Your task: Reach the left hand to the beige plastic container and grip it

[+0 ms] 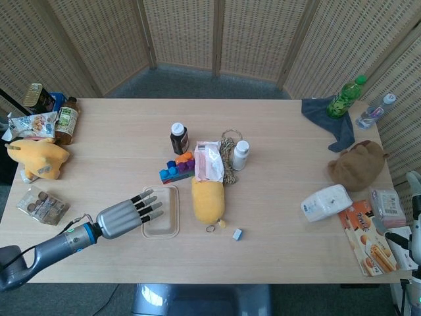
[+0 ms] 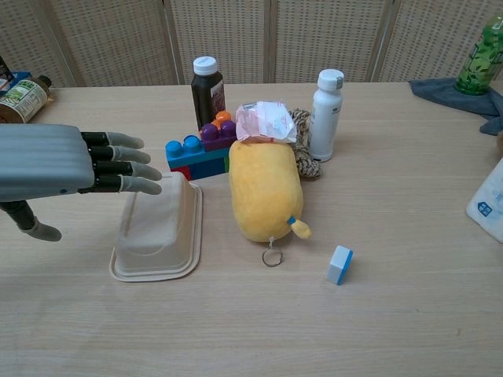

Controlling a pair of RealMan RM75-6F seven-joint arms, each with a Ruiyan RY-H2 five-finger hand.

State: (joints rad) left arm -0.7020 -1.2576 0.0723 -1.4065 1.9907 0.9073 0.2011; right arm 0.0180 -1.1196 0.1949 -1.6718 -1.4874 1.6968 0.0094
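Note:
The beige plastic container [image 1: 163, 214] [image 2: 159, 232] lies upside down on the table [image 1: 276, 164], just left of a yellow plush pouch [image 1: 208, 199] [image 2: 263, 190]. My left hand [image 1: 128, 213] [image 2: 71, 166] hovers at the container's left side, fingers stretched out and apart, their tips over its left edge. It holds nothing. Only a sliver of the right arm [image 1: 413, 230] shows at the right edge of the head view; the right hand itself is only partly seen.
Coloured building blocks [image 1: 176, 167] [image 2: 196, 149], a dark bottle [image 1: 179, 138], a white bottle [image 1: 241, 155], a pink packet [image 1: 209, 160] and a rope stand behind the container. A small blue eraser [image 1: 237, 234] lies front right. Snacks and a yellow plush toy [image 1: 36, 158] crowd the left edge.

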